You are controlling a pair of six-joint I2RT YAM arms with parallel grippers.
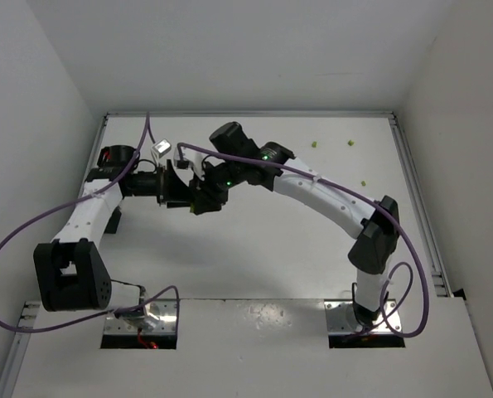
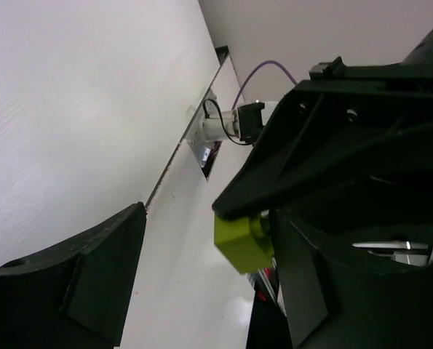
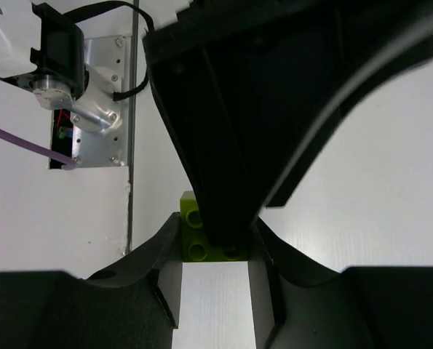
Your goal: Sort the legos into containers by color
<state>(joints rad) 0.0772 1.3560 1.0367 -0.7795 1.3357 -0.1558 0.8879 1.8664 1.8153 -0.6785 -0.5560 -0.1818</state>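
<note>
— Mid-table, what did R gripper (image 3: pixel 212 254) hold?
— I saw it clamped on a yellow-green lego (image 3: pixel 200 236). L gripper (image 2: pixel 201 251) stood wide apart, one finger just beside the lego.

A small yellow-green plastic brick (image 3: pixel 200 240) shows against the black right gripper (image 3: pixel 216 243). The flat table (image 1: pixel 254 249) is plain white and the thin cable (image 3: pixel 23 142) purple. Tiny yellow-green bricks (image 1: pixel 315 144) dot the table's far right.

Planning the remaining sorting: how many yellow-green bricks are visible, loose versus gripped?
Loose yellow-green bricks: 3
Yellow-green brick gripped by the right tool: 1
Total: 4
</note>
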